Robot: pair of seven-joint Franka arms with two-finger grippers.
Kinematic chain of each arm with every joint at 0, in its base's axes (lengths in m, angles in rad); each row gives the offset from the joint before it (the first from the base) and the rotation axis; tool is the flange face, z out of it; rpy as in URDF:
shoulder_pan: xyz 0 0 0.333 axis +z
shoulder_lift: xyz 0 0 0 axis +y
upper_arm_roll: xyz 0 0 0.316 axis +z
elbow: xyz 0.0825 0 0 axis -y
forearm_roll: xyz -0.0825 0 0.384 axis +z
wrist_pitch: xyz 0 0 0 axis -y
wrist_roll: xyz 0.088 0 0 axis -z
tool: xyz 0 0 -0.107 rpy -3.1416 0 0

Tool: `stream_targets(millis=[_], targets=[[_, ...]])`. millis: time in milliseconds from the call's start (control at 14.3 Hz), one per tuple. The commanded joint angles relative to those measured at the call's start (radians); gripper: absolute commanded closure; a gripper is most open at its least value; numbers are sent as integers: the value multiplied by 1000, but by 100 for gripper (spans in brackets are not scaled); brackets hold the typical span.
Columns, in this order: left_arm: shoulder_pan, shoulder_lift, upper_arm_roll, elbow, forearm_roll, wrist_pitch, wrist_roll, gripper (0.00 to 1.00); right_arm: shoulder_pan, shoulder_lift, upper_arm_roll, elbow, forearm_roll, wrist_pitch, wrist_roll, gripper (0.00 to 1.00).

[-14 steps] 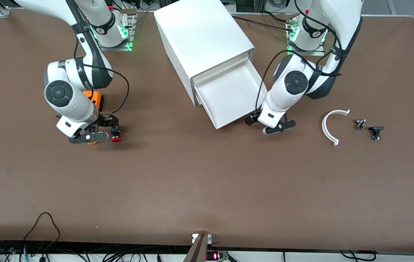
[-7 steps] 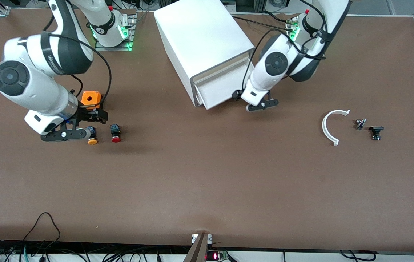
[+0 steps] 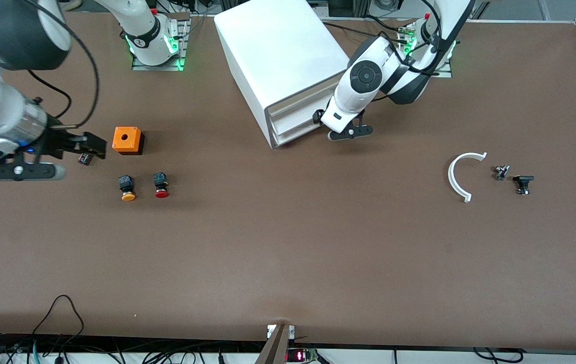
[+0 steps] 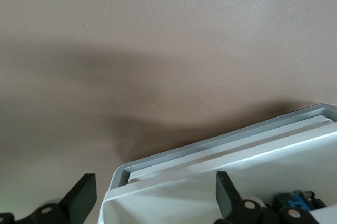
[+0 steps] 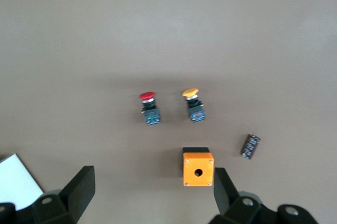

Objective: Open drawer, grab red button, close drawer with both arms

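Risk: task order looks off. At mid-left of the front view the right gripper [image 3: 40, 164] hangs empty over bare table, fingers spread wide, touching nothing, while the small red-capped push-button on a black body [image 3: 161, 185] sits loose on the brown table [image 3: 288, 253], beside its orange-yellow-capped twin [image 3: 127, 187] (easy to grab by mistake). Top centre, the white drawer cabinet [image 3: 288, 65] looks shut or nearly so. Left gripper [image 3: 349, 132], fingers apart, holds nothing; they straddle the cabinet's front corner and could snag there.
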Motion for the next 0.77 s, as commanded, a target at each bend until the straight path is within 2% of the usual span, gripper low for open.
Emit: stream_targets(millis=[0,140,279,419,558,698], targets=[[5,-32,-22,-21,-24,-56,8,0,-84,-17,17,12,7,-2,-44,0],[5,-29,-47,-21,-24,-63,10,0,-101,-27,10,19,2,-31,-54,0],[12,-30,-45,-14,-12,-50,25,0,-102,-43,-15,19,-1,-89,-51,0],[58,-44,-29,5,10,-9,30,0,-102,-53,-33,-5,8,-91,-71,0],[104,-62,64,43,46,29,28,0,-102,-89,-59,-57,11,-77,-116,0],[106,-94,183,89,48,25,89,0,-102,-170,-61,-158,8,-37,-117,0]])
